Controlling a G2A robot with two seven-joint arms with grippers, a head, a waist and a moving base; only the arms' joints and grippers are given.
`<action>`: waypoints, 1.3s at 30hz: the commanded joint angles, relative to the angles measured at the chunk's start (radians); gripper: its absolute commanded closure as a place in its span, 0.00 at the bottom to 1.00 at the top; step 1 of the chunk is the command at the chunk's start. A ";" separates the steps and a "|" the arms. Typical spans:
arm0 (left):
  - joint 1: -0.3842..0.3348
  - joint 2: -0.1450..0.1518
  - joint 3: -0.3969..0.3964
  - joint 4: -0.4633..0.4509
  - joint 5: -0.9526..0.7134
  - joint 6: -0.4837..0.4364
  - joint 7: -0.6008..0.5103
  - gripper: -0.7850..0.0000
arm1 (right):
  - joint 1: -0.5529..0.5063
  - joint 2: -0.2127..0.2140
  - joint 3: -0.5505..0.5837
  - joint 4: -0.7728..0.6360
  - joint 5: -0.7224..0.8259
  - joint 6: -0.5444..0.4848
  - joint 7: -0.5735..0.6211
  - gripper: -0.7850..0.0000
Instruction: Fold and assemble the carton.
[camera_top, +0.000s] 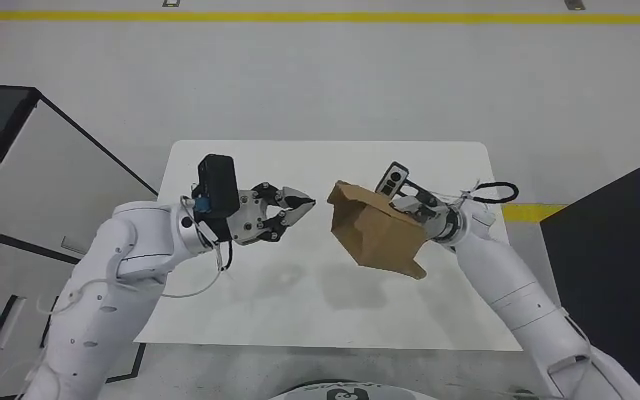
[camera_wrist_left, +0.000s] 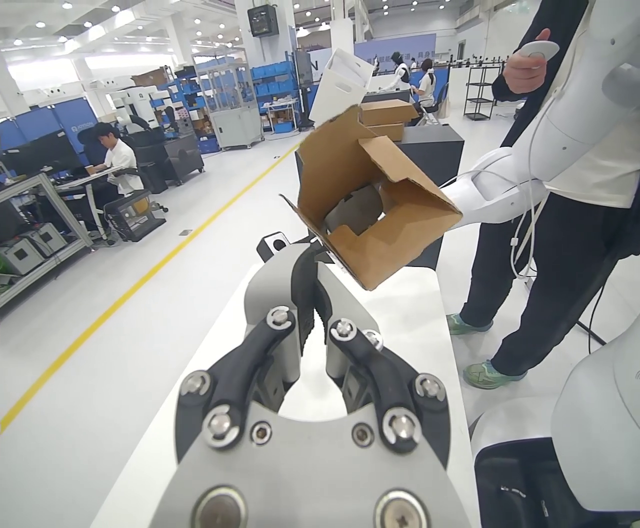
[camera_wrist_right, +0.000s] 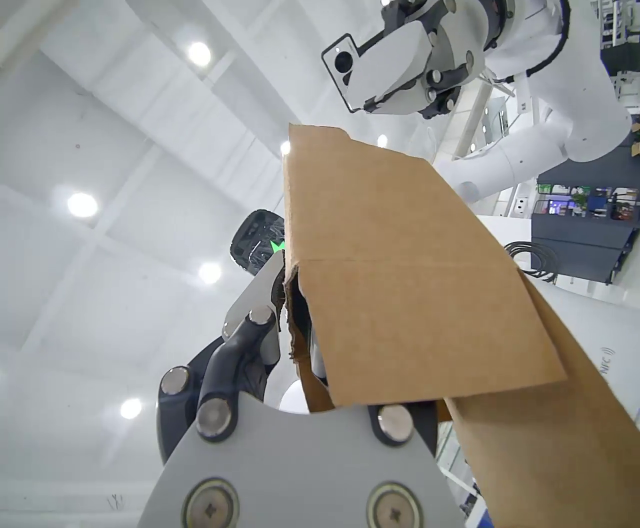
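A brown carton (camera_top: 375, 235) hangs in the air over the white table (camera_top: 330, 165), tilted, with its open end turned toward my left gripper. My right gripper (camera_top: 408, 212) is shut on the carton's far side wall. In the right wrist view its fingers (camera_wrist_right: 260, 300) pinch the cardboard edge of the carton (camera_wrist_right: 400, 310). The left wrist view looks into the carton (camera_wrist_left: 370, 200): its inner flaps are partly folded in and one long flap stands up. My left gripper (camera_top: 303, 205) (camera_wrist_left: 310, 295) is shut and empty, a short gap from the carton's open end.
Bare table (camera_wrist_left: 400, 320) lies below both grippers. A dark cabinet (camera_top: 600, 250) stands off the table's right side and a pale grey cabinet with black edges (camera_top: 30, 130) off its left. A yellow line (camera_top: 320, 17) runs along the floor behind.
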 joint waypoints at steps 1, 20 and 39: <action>-0.009 -0.002 0.008 0.004 0.018 0.011 0.001 1.00 | 0.002 0.005 -0.014 -0.009 0.001 0.000 0.000 1.00; -0.074 -0.017 0.119 0.009 0.049 -0.010 -0.001 1.00 | -0.002 0.009 -0.054 0.029 0.033 -0.034 0.000 1.00; -0.080 -0.023 0.165 -0.013 0.081 -0.007 -0.023 1.00 | 0.009 -0.005 -0.067 0.044 0.020 -0.061 0.000 1.00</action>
